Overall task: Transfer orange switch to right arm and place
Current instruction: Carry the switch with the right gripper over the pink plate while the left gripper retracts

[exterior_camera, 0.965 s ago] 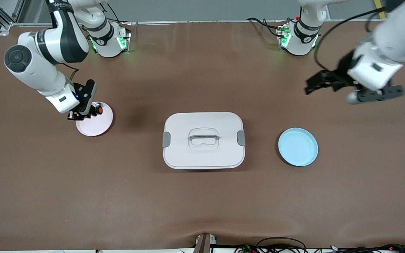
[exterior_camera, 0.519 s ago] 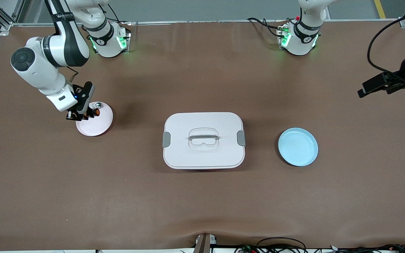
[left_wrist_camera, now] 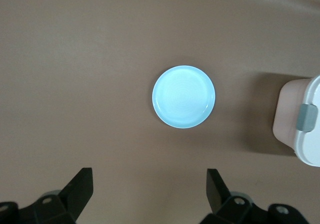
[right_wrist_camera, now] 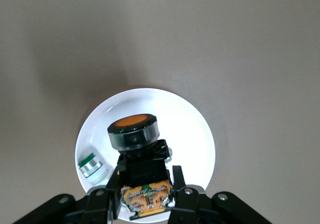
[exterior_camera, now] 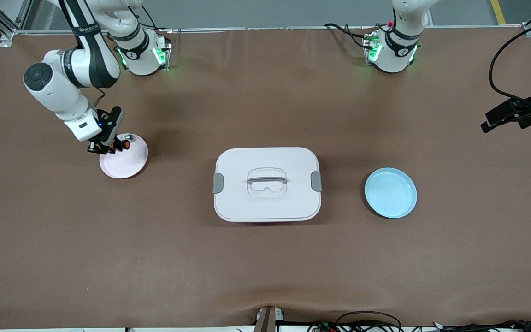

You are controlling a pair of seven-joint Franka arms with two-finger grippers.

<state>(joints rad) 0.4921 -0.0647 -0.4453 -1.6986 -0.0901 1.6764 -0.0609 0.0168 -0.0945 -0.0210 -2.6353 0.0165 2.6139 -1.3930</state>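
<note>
Front view: lidded box [exterior_camera: 267, 184] sits between pink plate [exterior_camera: 125, 163] and blue plate [exterior_camera: 390, 192].

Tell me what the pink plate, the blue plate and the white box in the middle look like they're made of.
Pink plate: likely plastic, smooth, softly glossy with a bright sheen in the right wrist view. Blue plate: probably the same molded plastic, even pale color, thin raised rim. White box: matte plastic by its look, with rounded corners, gray side latches and a molded handle.

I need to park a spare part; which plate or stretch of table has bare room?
The blue plate holds nothing. Bare brown table lies between the lidded box and the front camera. The pink plate is crowded: a green-and-silver piece lies there, and the right claw holds the orange switch over it.
</note>
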